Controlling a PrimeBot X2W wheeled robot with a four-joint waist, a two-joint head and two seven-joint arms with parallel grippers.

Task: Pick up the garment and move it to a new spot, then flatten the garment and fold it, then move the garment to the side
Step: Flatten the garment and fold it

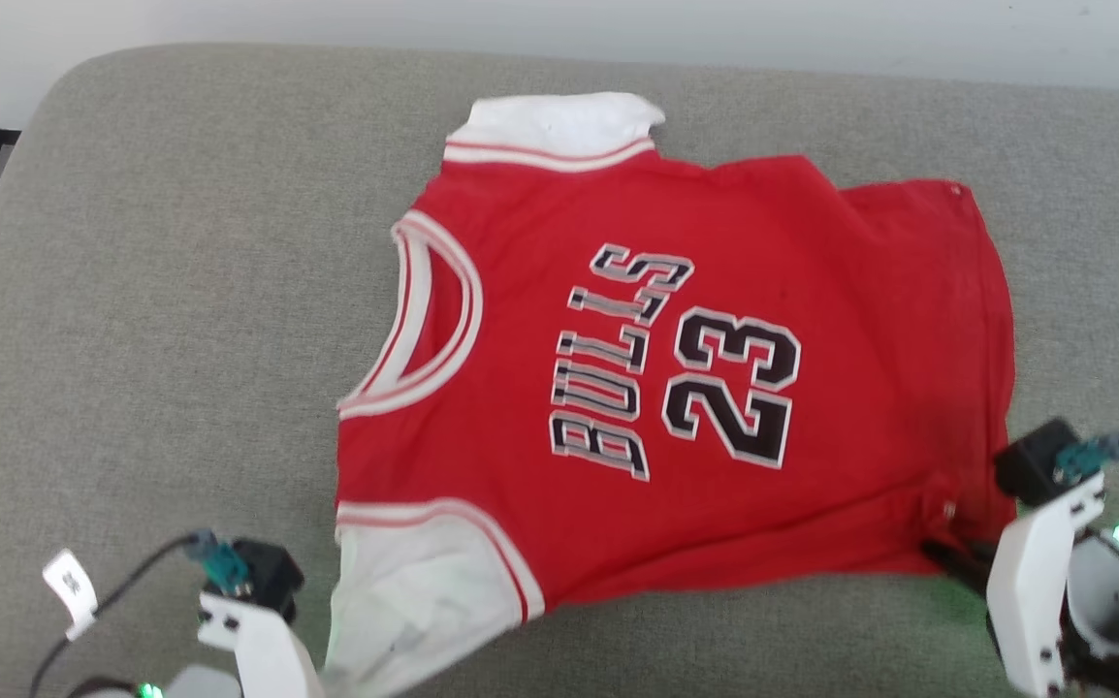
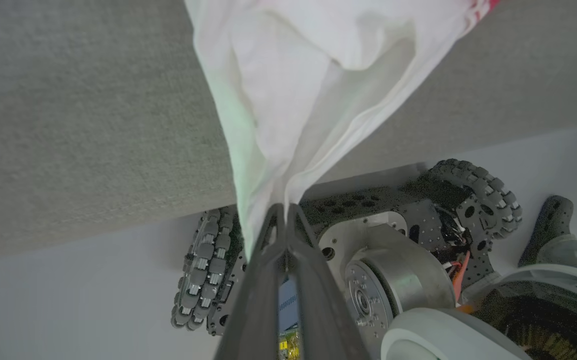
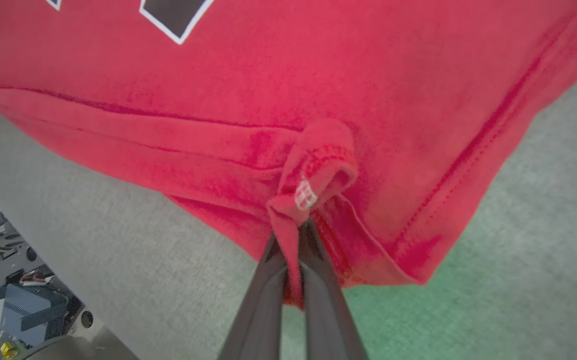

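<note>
The red jersey T-shirt with white short sleeves [image 1: 521, 252] lies front-up on the grey fabric-covered worktop [image 1: 152, 291], the left jaws pinching its near white sleeve [image 2: 318, 75] and the right jaws pinching its red hem corner [image 3: 313, 185]

Matt cloth garment [image 1: 618, 388], rough grey fabric surface [image 1: 181, 291], seemingly woven
</note>
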